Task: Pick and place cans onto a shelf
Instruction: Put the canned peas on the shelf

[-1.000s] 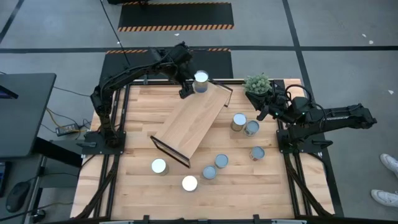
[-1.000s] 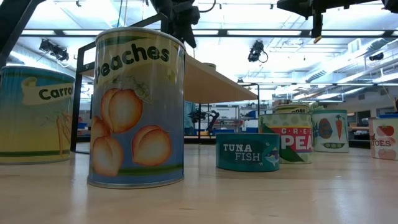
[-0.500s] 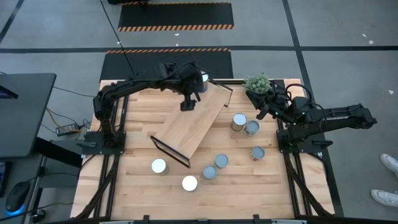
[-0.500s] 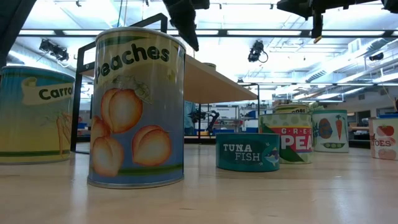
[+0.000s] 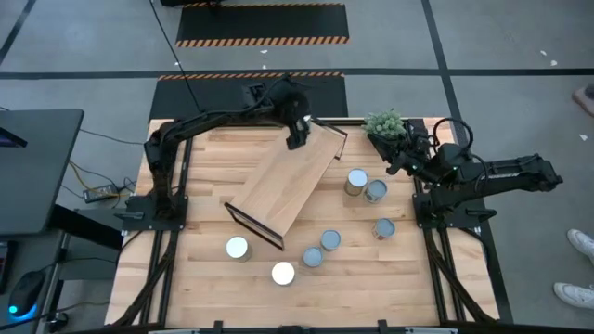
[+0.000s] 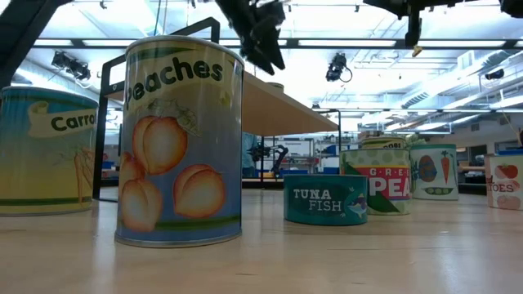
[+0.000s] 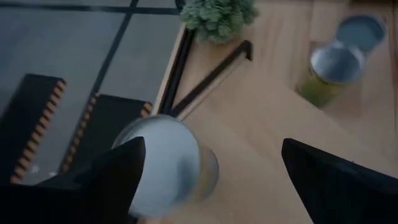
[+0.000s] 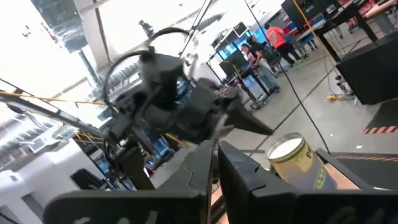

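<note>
My left gripper is spread wide, nothing pinched in it. A white-topped can stands upright on the shelf past the tips of my two fingers, closer to one of them, and I can't tell if that one touches it. From overhead the same gripper hangs over the far end of the shelf, which lies slanted across the table.

Past my fingertips is the shelf's black frame end, then a small green plant at the table's edge. Off to the side past the shelf are two more cans, one just beside the other.

My right gripper is parked by the plant at the table's right edge. Its fingers look pressed together with nothing between them, and its camera sees the can and my other arm.

Rest of the cans are well away from both grippers: two beside the shelf, three nearer the front, two white-topped ones near the front left. At table height they read Peaches, tuna fish and peas.
</note>
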Available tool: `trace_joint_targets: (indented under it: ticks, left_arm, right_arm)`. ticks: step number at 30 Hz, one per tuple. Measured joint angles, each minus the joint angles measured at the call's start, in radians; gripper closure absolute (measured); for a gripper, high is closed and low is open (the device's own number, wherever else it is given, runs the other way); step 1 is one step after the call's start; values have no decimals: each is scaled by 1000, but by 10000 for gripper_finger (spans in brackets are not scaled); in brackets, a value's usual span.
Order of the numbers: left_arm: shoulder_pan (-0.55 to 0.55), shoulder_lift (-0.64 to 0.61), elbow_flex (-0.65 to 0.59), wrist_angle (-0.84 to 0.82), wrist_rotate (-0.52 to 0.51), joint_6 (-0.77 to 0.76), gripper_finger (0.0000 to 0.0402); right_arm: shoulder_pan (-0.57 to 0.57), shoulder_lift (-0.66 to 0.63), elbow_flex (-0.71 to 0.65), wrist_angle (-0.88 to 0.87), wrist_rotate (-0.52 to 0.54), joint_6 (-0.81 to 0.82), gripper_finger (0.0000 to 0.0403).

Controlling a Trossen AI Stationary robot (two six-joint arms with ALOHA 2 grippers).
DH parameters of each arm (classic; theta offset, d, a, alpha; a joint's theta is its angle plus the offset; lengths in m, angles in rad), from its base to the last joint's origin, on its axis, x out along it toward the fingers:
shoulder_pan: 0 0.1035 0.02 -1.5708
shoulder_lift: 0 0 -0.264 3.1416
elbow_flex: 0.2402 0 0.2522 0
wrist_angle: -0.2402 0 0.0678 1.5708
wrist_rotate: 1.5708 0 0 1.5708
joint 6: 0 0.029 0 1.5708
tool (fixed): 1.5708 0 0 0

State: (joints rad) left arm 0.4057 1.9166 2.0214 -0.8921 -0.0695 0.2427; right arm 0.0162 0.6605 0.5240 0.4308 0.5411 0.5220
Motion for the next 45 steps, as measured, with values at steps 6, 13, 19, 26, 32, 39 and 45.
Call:
trace_joint_targets:
  ticks: [6, 13, 19, 26, 32, 39, 45]
  left_arm:
    - [16, 9, 0, 13, 2, 10, 55]
    - [25, 17, 1, 7, 9, 37, 88]
    - [19, 42, 0, -5, 22, 73, 115]
    - [25, 43, 2, -74, 38, 209, 145]
    - [58, 34, 3, -113, 164, 236, 170]
    - [92, 12, 3, -188, 249, 308, 190]
    - [65, -49, 0, -182, 219, 282, 196]
  right_arm:
    - [1, 1, 0, 11, -15, -14, 371]
    - [1, 15, 0, 1, -40, -94, 371]
    - [0, 47, 0, 1, -80, -95, 371]
    - [1, 69, 0, 3, -87, -51, 371]
    - [1, 68, 0, 11, -98, -44, 371]
    - [1, 68, 0, 21, -98, -44, 371]
    - [1, 68, 0, 22, -98, -46, 371]
